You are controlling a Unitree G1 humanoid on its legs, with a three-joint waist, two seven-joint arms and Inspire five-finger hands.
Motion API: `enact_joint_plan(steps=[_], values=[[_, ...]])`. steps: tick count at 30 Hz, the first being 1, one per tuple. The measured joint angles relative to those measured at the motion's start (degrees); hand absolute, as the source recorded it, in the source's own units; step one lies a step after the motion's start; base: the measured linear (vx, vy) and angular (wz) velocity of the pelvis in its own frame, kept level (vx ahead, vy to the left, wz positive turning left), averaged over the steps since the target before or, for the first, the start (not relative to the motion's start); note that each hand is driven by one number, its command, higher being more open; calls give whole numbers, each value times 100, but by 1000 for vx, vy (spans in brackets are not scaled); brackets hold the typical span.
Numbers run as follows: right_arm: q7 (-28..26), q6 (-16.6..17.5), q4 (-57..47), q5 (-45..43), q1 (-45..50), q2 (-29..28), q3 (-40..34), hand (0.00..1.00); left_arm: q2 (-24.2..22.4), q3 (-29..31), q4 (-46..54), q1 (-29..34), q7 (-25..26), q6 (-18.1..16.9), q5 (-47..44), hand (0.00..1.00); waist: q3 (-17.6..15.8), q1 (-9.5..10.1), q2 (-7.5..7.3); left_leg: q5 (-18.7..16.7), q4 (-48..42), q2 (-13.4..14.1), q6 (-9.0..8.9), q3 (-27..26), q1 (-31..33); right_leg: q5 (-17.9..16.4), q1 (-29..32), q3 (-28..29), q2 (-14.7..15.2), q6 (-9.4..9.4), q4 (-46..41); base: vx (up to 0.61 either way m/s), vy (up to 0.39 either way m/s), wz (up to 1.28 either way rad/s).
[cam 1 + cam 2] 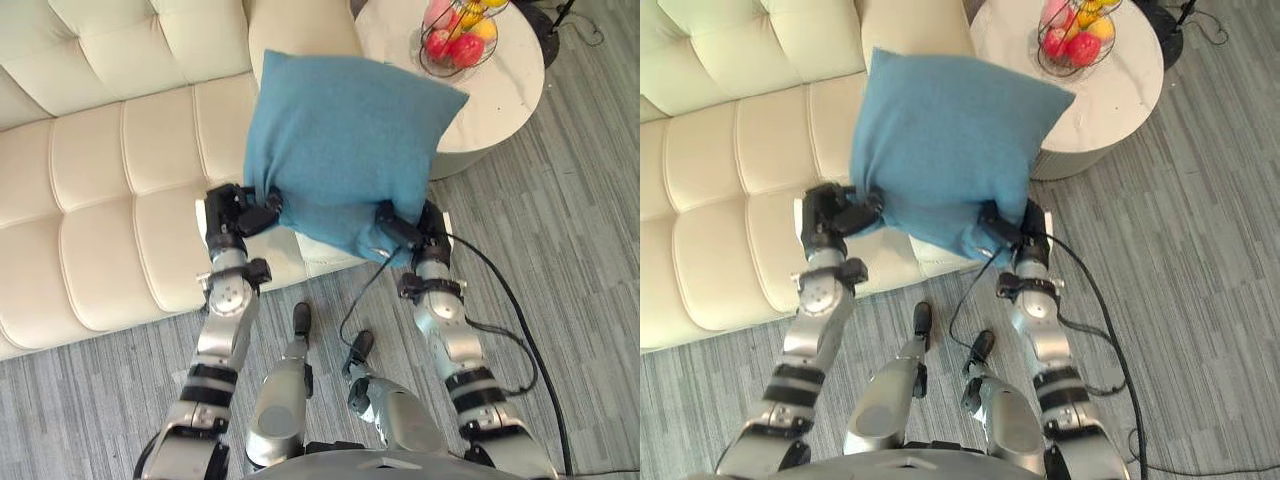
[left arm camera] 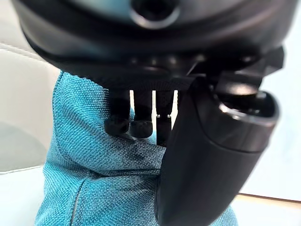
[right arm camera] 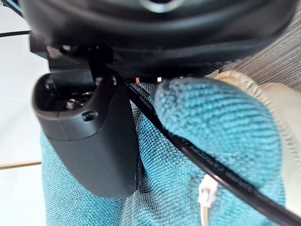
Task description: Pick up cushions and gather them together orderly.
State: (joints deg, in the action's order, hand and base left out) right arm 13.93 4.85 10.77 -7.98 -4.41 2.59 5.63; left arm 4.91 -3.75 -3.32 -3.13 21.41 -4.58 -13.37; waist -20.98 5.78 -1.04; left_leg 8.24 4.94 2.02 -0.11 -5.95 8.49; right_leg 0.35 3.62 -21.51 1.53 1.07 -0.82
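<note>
A blue square cushion (image 1: 345, 150) hangs in the air above the right end of the cream sofa (image 1: 100, 200). My left hand (image 1: 240, 212) pinches its lower left corner; in the left wrist view the thumb (image 2: 207, 160) and fingers (image 2: 129, 125) close on the blue cloth (image 2: 94, 179). My right hand (image 1: 405, 228) grips the lower right corner, and the right wrist view has its thumb (image 3: 89, 132) pressed on the same cushion (image 3: 211, 141).
A round white side table (image 1: 490, 90) stands right of the sofa with a wire fruit basket (image 1: 458, 35) on it. Grey carpet (image 1: 580, 300) covers the floor in front and to the right. The sofa's seat to the left is bare.
</note>
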Motion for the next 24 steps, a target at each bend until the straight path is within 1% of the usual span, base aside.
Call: enact_joint_plan(steps=[1,4,5,6,7,8,9,10,11,12,13,14,15,16,17,18,19,20,21,22,23,24], values=[[-29,-5,-96,49,180,0,0,0,-68,-6,85,201,-39,0,-7,0,85,-11,4,-27,0,-9,3,-15,-66,-7,-54,13,11,-10,1,26,20,-6],[-204,-9,-422,417,811,-49,-2,0,-239,-38,383,968,-208,1,-10,0,482,-25,10,-140,-1,-43,33,-136,-359,-38,-297,128,58,-59,-2,52,41,-14],[-209,-9,-426,424,820,-49,-2,0,-239,-38,390,985,-209,1,-10,0,487,-25,9,-143,-1,-44,33,-141,-372,-39,-306,133,59,-61,-3,37,51,-22],[-279,-8,-517,596,1011,-46,0,0,-249,-40,470,1227,-274,1,-5,0,549,-26,47,-208,-1,-61,41,-194,-610,-67,-499,180,92,-103,-43,17,63,-15],[-302,-8,-528,721,1102,-46,3,0,-257,-43,531,1382,-325,2,4,0,619,-30,83,-250,-30,-60,67,-217,-695,-128,-516,194,129,-158,-227,-1,61,-14],[-302,-8,-529,806,1131,-45,0,0,-259,-56,562,1430,-334,3,14,0,623,-45,91,-274,-66,-63,72,-209,-722,-192,-501,199,161,-161,-387,-30,86,3],[-300,-10,-530,843,1181,-32,-7,0,-258,-94,572,1463,-339,3,22,0,628,-78,101,-328,-159,-67,97,-165,-733,-314,-432,203,228,-183,-727,-45,71,39],[-269,-21,-534,904,1313,-31,-19,0,-245,-183,572,1514,-339,4,47,0,639,-172,120,-416,-391,-68,148,28,-711,-482,-291,385,305,-287,-1437,-60,62,47],[-256,-21,-542,916,1338,-33,-24,0,-242,-197,572,1517,-339,4,45,0,640,-188,120,-434,-424,-68,170,58,-711,-565,-245,473,315,-313,-1617,-53,35,77],[-230,-21,-568,953,1418,-35,-69,0,-230,-243,572,1521,-339,6,42,0,654,-258,96,-473,-526,-121,232,253,-683,-825,-50,897,435,-343,-2417,-62,21,78],[-205,-24,-594,1032,1445,-44,-90,0,-222,-267,573,1520,-341,5,42,0,667,-315,78,-479,-613,-188,240,416,-621,-944,0,1125,449,-429,-2799,-46,16,95],[-192,-28,-620,1047,1450,-49,-93,0,-217,-275,578,1526,-341,5,42,0,711,-325,42,-471,-687,-252,254,515,-553,-1061,22,1376,454,-553,-2987,-42,-9,85],[-152,-30,-683,1082,1449,-45,-61,0,-207,-274,581,1530,-338,5,42,0,820,-274,-18,-437,-854,-362,220,651,-298,-1285,16,1672,440,-592,-2841,-47,-34,78],[-83,-34,-756,1083,1440,-33,0,0,-215,-279,597,1529,-338,5,42,0,898,-240,-26,-401,-987,-428,182,764,-62,-1435,-13,1779,426,-499,-2586,-75,-84,79],[-15,-36,-855,1090,1393,-6,45,0,-241,-283,658,1533,-329,5,38,0,927,-176,0,-355,-1161,-465,133,882,237,-1575,-111,1829,374,-355,-2103,-80,-107,60],[26,-37,-895,1100,1372,-3,59,0,-251,-293,696,1536,-324,5,32,0,934,-104,20,-324,-1250,-463,86,949,379,-1626,-165,1794,334,-340,-1844,-76,-115,38],[38,-37,-897,1107,1363,4,64,0,-256,-300,705,1540,-321,5,26,0,939,-90,40,-310,-1273,-461,66,980,420,-1631,-184,1771,313,-342,-1774,-140,-168,65],[119,-95,-887,1134,1338,89,70,0,-288,-422,772,1594,-301,6,-16,0,951,-64,244,-183,-1301,-375,-71,1304,548,-1542,-251,1467,136,-256,-1640,-157,-173,75],[148,-141,-876,1134,1333,126,69,0,-289,-463,803,1630,-297,6,-30,0,958,-62,287,-115,-1285,-345,-132,1375,549,-1530,-278,1366,88,-227,-1651,-211,-208,99],[172,-194,-861,1145,1313,188,70,0,-291,-514,880,1704,-296,6,-91,0,993,-47,345,109,-1187,-308,-277,1402,572,-1511,-281,1205,29,-168,-1676,-219,-150,93],[186,-202,-856,1242,1267,282,22,0,-281,-615,963,1743,-303,-20,-195,0,1043,-71,396,590,-699,-252,-669,1264,564,-1408,-243,895,65,-7,-1547,-257,-157,106],[188,-209,-843,1267,1219,321,-7,0,-275,-708,1010,1729,-337,-44,-210,0,1061,-105,427,408,-870,-193,-516,871,676,-1349,-216,676,72,39,-1477,-208,-109,115]])
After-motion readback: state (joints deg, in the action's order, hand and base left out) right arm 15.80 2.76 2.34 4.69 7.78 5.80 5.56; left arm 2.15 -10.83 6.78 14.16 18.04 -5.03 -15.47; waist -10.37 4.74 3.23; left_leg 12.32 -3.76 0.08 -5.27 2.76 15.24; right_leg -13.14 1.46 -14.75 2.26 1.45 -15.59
